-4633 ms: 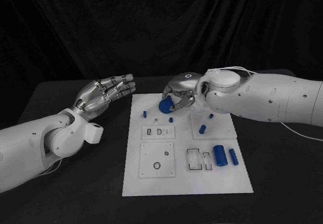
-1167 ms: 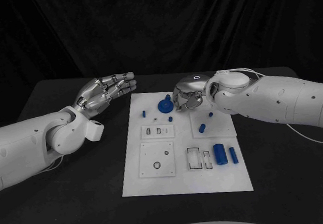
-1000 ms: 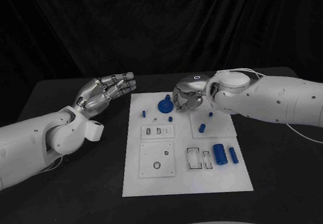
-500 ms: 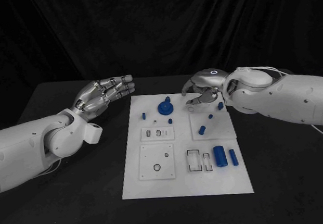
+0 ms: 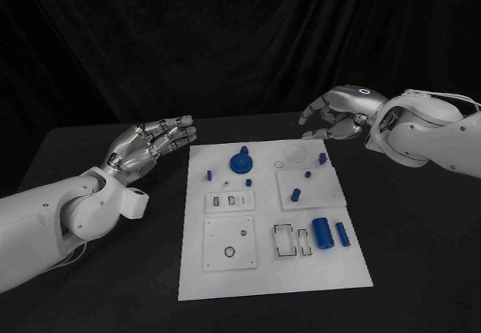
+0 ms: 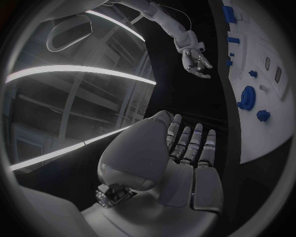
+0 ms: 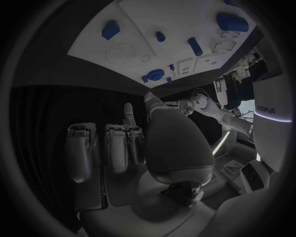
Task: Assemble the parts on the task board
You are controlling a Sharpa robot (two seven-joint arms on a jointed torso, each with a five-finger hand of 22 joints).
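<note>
Board: the white task board (image 5: 274, 276) is lying mid-table.
Gear: a blue gear (image 5: 240, 162) is standing at the far end, apparently seated.
Remaining: loose cylinders (image 5: 322, 232) are awaiting placement.
Right hand (image 5: 334, 114): hovering beyond the far corner, fingers loosely curled, holding nothing.
Left hand (image 5: 147, 147): hovering beside the board, fingers extended, empty.

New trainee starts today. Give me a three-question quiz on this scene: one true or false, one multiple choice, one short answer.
1. True or false: the right hand holds the blue gear.
2. Where is the left hand? A) pressing on the task board B) raised beside the board's far left corner, fingers apart C) holding a blue part
3. What are the largest blue parts on the board's near right area?

Key: 1. False; it holds nothing and is off the board's far right corner. 2. B. 3. Two blue cylinders lying side by side.
</note>
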